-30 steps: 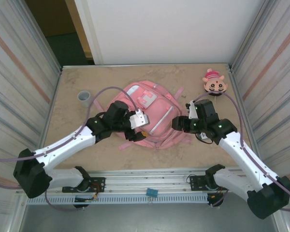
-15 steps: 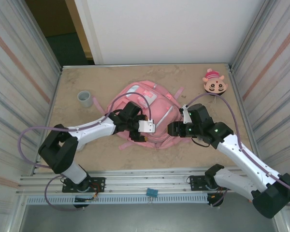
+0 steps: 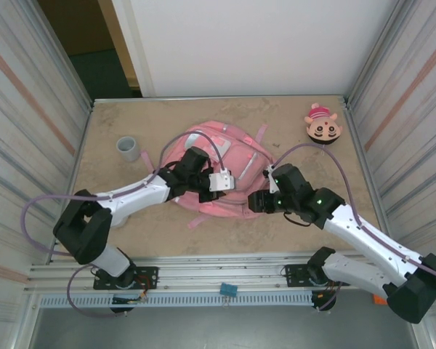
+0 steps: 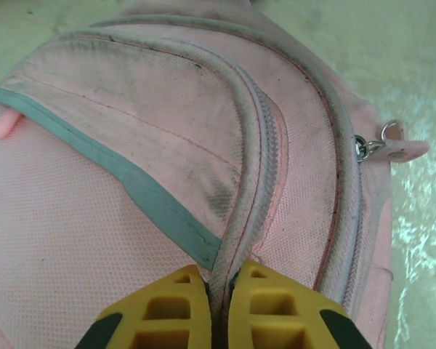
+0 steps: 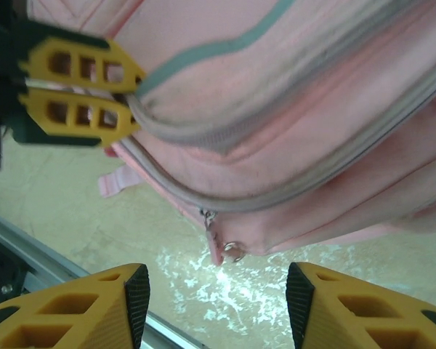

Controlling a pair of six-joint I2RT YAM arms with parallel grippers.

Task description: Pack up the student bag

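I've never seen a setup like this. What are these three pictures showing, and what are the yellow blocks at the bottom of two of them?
This is a robot with two arms bolted to the near edge of a table. The wide picture comes from a camera fixed above and behind them, so the left arm is on the left and the right arm on the right. The other two pictures come from small cameras on each wrist. The yellow blocks at their bottom edge are that arm's own jaws. On the table lie a pink student bag, a small grey cylinder and a round cartoon plush. The left jaws are shut, pinching a zipper seam of the bag. The right jaws stand open and hold nothing, close to a zipper pull at the bag's edge.
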